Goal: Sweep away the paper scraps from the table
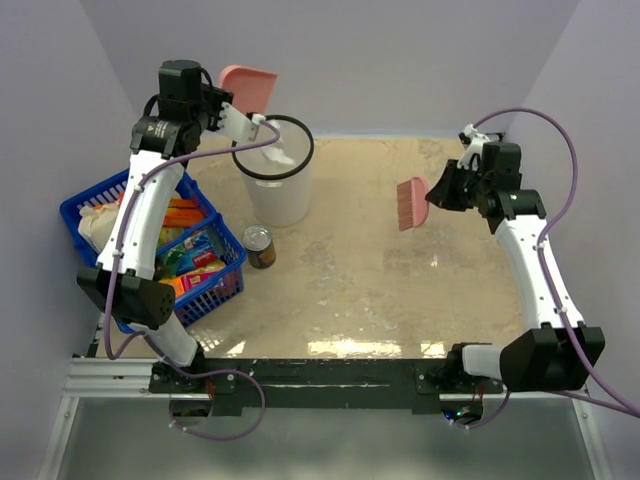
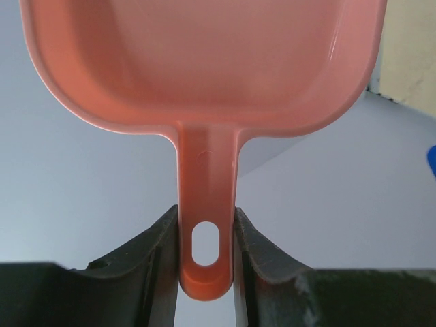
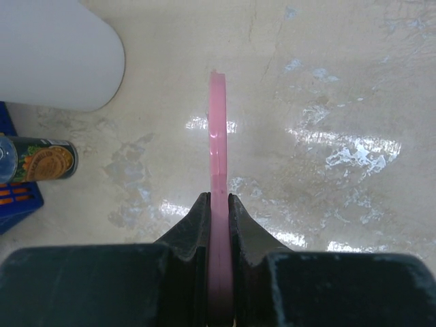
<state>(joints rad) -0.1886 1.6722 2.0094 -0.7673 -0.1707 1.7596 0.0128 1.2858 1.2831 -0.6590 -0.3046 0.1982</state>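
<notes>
Emptying the dustpan (image 1: 248, 86) into the bin (image 1: 276, 195) is judged to be the step in hand.

- Left end effector (image 2: 207, 228): pinching the dustpan's slim handle, just above its hanging hole. The pan is raised over the bin's far rim.
- Right end effector (image 3: 218, 204): pressed onto the flat pink brush (image 1: 412, 203), which is held edge-on above the table (image 1: 400, 290), well apart from the bin.
- Paper scraps (image 1: 279, 156): one white wad shows at the bin's black rim, inside the ring. Whether more lie deeper cannot be told. None can be made out on the table, though the glare patches could hide a small one.
- Basket (image 1: 90, 205) and can (image 1: 260, 246): both to the left of the bin, the can near its foot.

Handling notes, offered as judgement:
- No scrap shows on the pan face seen from the wrist, so the load is probably already out.
- Roll the wrist slowly. The grip sits on a narrow handle, and a quick turn could let the pan swivel between the pads.
- Bring the pan's lip down inside the ring, not over its edge.
- The wad at the rim looks to be dropping into the bin — it needs no nudge from the lip.
- Leave the brush parked where it is, clear of the bin.
</notes>
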